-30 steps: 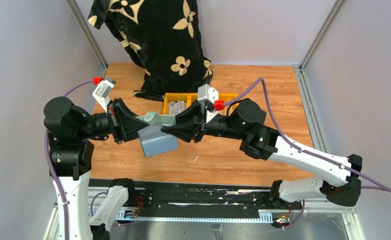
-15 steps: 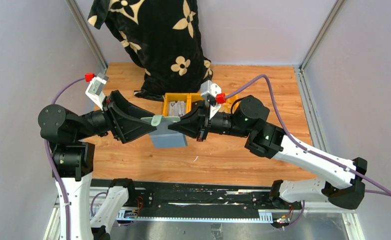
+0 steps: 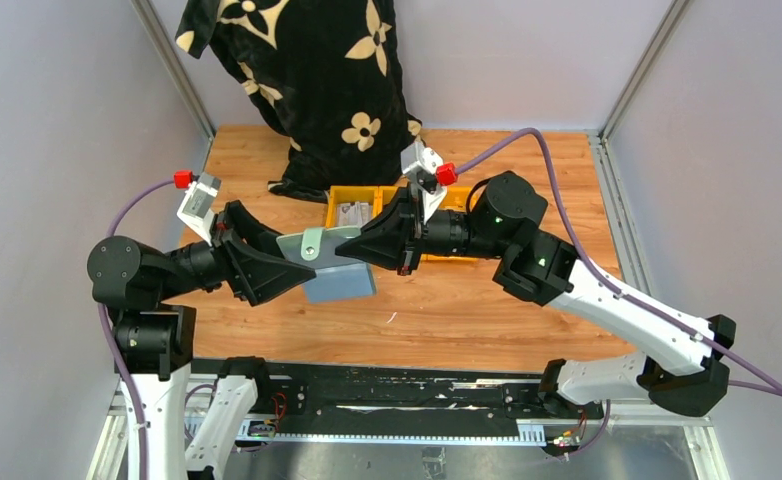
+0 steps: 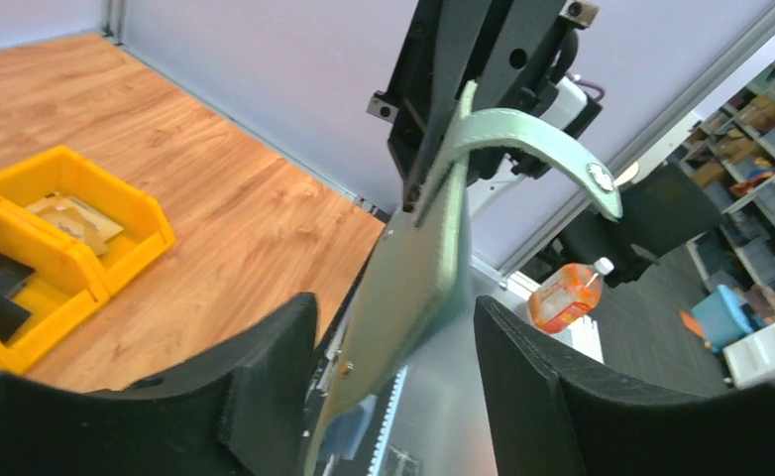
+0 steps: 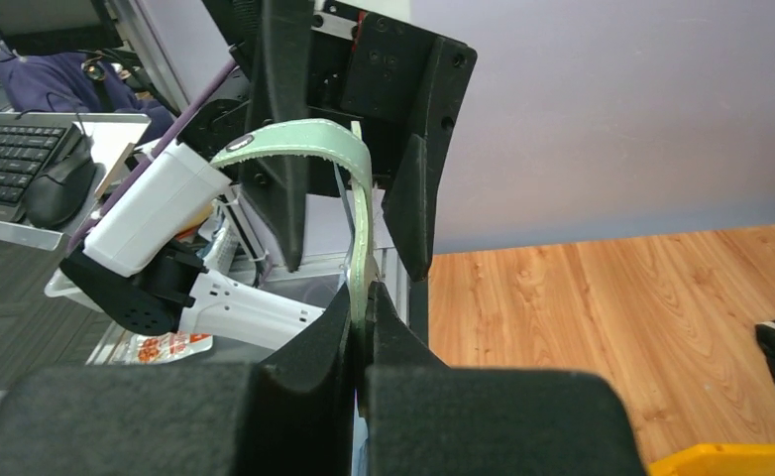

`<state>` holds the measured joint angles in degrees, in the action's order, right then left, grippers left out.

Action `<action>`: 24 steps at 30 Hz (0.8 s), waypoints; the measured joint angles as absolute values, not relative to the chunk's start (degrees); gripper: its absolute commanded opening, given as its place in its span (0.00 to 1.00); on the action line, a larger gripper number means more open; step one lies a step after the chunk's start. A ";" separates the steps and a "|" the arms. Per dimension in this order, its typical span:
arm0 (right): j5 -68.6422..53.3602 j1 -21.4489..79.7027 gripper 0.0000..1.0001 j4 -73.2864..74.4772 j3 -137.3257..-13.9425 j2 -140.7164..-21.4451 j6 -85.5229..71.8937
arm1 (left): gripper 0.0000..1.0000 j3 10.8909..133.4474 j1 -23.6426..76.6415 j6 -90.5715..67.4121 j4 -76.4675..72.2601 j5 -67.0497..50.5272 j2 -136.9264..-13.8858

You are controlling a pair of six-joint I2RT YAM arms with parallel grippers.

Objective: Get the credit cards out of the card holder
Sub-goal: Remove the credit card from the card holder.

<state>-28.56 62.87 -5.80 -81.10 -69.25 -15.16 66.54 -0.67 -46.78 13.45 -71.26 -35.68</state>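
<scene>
Wallet first: the small sage-green folding card holder hangs in the air between your two arms, above the wooden tabletop and just in front of the yellow plastic bins. It is unsnapped and open. Its pale blue-grey inside droops towards the near edge, and its short snap tab curls free on top.

Your right tool is clamped together on one edge of the green cover, and the right wrist view shows its fingers pinched tight on it. Your left tool stands apart with a finger on either side of the cover. Neither finger plainly presses on it, so the right arm alone seems to carry the holder.

As for progress, opening the holder looks done. No thin plastic credit cards show in any pocket, but the pockets are mostly hidden, so you cannot tell whether any remain. Flat pale pieces lie in one bin compartment, and whether those are cards is unclear.

The two tools meet nose to nose, which leaves little room to reach the pockets. The loose inner flap dangles below them. Behind the bins, a black cloth with cream flowers is draped at the far edge.
</scene>
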 measured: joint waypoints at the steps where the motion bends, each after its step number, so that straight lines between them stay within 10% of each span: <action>1: -28.97 62.87 0.00 -5.82 -81.30 -69.45 -15.35 | 0.54 66.48 -0.67 -46.35 13.69 -71.22 -35.68; 8: -32.18 62.87 0.02 -5.87 -82.89 -72.36 -17.69 | 0.00 64.42 -0.67 -50.81 8.38 -69.87 -35.38; 16: -33.74 62.26 0.58 -8.23 -82.19 -73.14 -20.53 | 0.00 63.13 -0.67 -55.88 3.88 -67.22 -34.57; 24: -37.47 62.26 0.57 -12.97 -69.60 -68.40 -22.39 | 0.00 65.41 -0.67 -59.57 4.21 -62.54 -36.34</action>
<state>-37.47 62.26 -12.97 -69.60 -68.40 -22.39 65.41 -0.67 -59.57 4.21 -62.54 -36.34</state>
